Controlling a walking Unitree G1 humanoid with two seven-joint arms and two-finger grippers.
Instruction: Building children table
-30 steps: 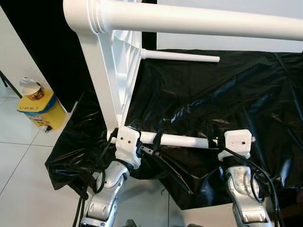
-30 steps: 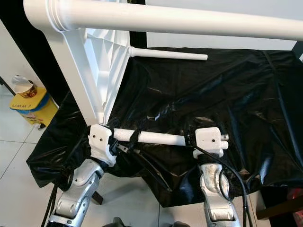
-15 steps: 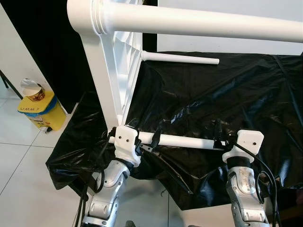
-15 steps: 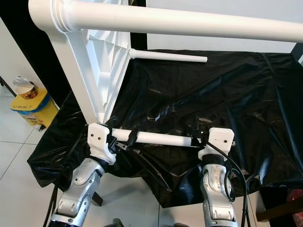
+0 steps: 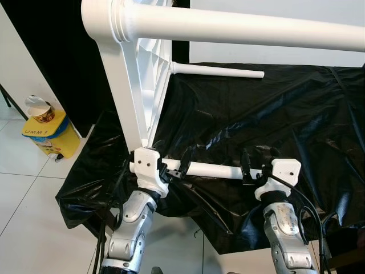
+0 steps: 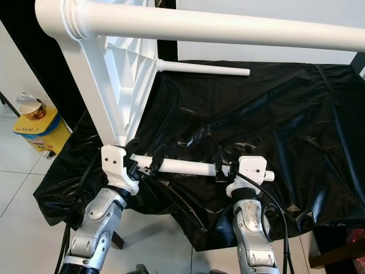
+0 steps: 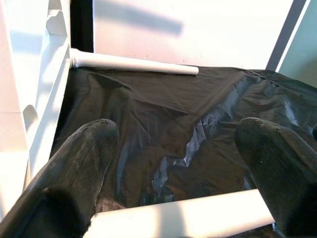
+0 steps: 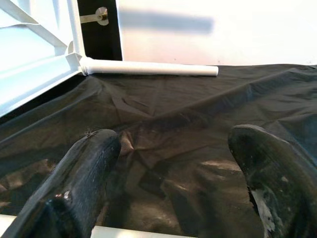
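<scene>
White and slim, the near table leg (image 5: 214,170) lies crosswise along the near edge of the black sheet (image 5: 274,114), its long axis running from the left gripper (image 5: 174,169) to the right gripper (image 5: 246,170). Both grippers straddle it with fingers spread, unclenched, the left nearer the tabletop (image 5: 140,85) standing on edge at the sheet's left side. A second leg (image 5: 219,70) juts out along the far edge.

1. Two thick black fingers (image 7: 74,183) of the left gripper (image 7: 176,173) stand spread wide apart.
2. A white table leg (image 7: 183,220) lies crosswise between them, low in the gap.
3. Beyond it spreads crinkled black plastic sheeting (image 7: 173,119).
4. A second white leg (image 7: 133,63) juts from the ribbed white tabletop (image 7: 29,89) standing on edge.
5. A pale wall (image 7: 198,29) is behind.
</scene>
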